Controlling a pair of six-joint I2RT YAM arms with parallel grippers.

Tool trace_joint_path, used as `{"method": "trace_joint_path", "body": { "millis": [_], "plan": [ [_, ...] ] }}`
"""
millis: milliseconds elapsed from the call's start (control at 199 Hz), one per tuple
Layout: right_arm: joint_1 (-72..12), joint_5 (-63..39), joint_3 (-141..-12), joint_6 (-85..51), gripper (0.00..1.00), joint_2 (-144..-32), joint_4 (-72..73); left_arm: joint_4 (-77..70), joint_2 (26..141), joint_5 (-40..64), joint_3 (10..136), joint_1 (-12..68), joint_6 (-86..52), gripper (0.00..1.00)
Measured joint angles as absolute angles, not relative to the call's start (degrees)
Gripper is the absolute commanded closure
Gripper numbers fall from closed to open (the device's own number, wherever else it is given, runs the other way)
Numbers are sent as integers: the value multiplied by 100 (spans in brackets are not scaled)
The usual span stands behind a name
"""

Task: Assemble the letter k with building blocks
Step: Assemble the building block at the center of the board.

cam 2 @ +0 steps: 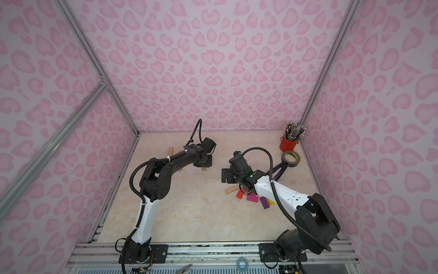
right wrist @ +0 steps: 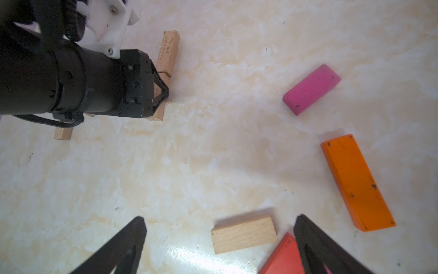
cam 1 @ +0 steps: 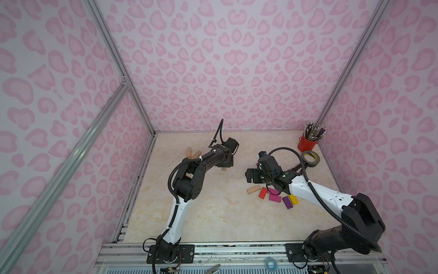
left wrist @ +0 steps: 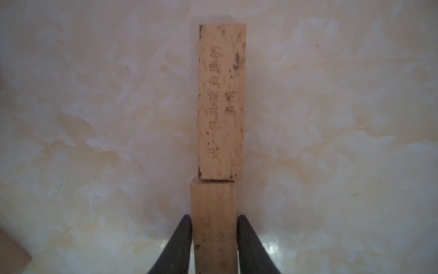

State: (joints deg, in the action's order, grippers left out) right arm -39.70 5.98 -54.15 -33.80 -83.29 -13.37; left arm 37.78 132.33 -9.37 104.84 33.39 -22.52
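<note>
The k's stem is begun: near plain block [left wrist: 213, 201] butts far plain block [left wrist: 221, 102] end to end on the surface [left wrist: 94, 118]. My left pincer [left wrist: 214, 217] flanks the near one; gripping or released, I cannot tell. My right pincer [right wrist: 220, 217] gapes empty over loose blocks [cam 1: 275, 198], four o'clock from there. Diagonals remain.

The left arm [cam 1: 176, 213] rises from the near edge of the table [cam 1: 213, 218], bends at the elbow and reaches toward the far edge. Its left gripper [left wrist: 214, 215] points down, with narrow-set fingers [left wrist: 182, 244] flanking a plain wooden block [left wrist: 214, 204]; whether they touch it is unclear. The right arm [cam 1: 317, 193] stretches from the near right corner toward mid-table, its right gripper [right wrist: 220, 217] spread wide.
</note>
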Motion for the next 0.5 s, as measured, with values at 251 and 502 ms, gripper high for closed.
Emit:
{"method": "trace_joint_path", "body": {
  "millis": [251,502],
  "plan": [
    [-3970,598,-5415,-3380,2,-8335,-1337,3771,13277,-904,10541,3374,-2220,65],
    [-3970,598,-5415,-3380,2,-8335,-1337,3771,13284,-915,10547,3361,-2224,66]
  ]
}}
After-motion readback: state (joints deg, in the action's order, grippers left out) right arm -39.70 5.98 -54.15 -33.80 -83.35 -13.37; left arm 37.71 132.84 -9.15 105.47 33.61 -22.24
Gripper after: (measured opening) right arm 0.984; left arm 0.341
